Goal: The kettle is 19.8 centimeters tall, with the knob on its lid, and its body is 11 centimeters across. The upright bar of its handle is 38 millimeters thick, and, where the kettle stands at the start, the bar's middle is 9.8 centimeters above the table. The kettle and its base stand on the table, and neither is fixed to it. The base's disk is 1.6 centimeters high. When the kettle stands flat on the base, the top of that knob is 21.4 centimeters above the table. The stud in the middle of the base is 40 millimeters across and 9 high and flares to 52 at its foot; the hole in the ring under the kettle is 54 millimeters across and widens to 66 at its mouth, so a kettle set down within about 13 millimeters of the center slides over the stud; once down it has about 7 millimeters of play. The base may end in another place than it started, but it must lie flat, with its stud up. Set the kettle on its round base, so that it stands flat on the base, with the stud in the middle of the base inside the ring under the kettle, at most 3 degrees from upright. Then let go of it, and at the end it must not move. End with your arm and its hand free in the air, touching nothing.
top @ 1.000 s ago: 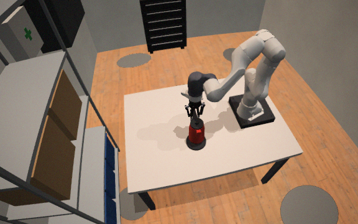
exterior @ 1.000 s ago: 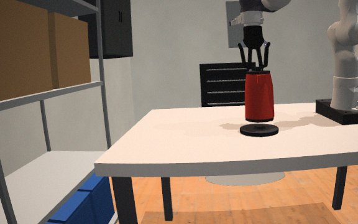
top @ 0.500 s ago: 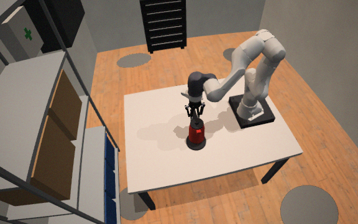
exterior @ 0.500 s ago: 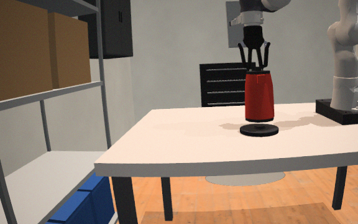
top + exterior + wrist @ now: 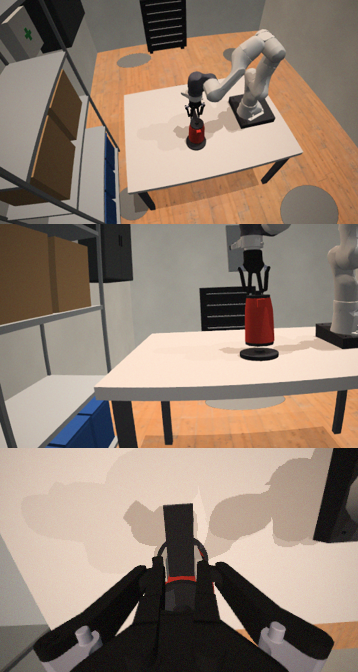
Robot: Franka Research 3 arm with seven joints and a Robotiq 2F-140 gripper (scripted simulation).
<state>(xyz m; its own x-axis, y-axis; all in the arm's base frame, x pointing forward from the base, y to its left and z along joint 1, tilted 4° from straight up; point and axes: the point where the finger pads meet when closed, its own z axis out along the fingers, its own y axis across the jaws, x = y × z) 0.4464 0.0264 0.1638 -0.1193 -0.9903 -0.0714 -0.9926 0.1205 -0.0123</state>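
Note:
The red kettle [image 5: 259,320] with a black lid hangs upright just above the black round base [image 5: 259,353]. A small gap shows between the kettle's bottom and the base's disk, and the kettle sits about over the base's middle. The kettle [image 5: 196,133] and the base [image 5: 196,145] also show in the top view. My gripper [image 5: 257,290] comes down from above and is shut on the kettle's black handle [image 5: 179,545] at the top. In the wrist view my fingers clamp the handle bar on both sides. The stud is hidden under the kettle.
The robot's black mount [image 5: 252,111] stands at the table's right back. A metal shelf with brown boxes [image 5: 59,134] stands left of the table. A black drawer cabinet [image 5: 163,23] stands at the far wall.

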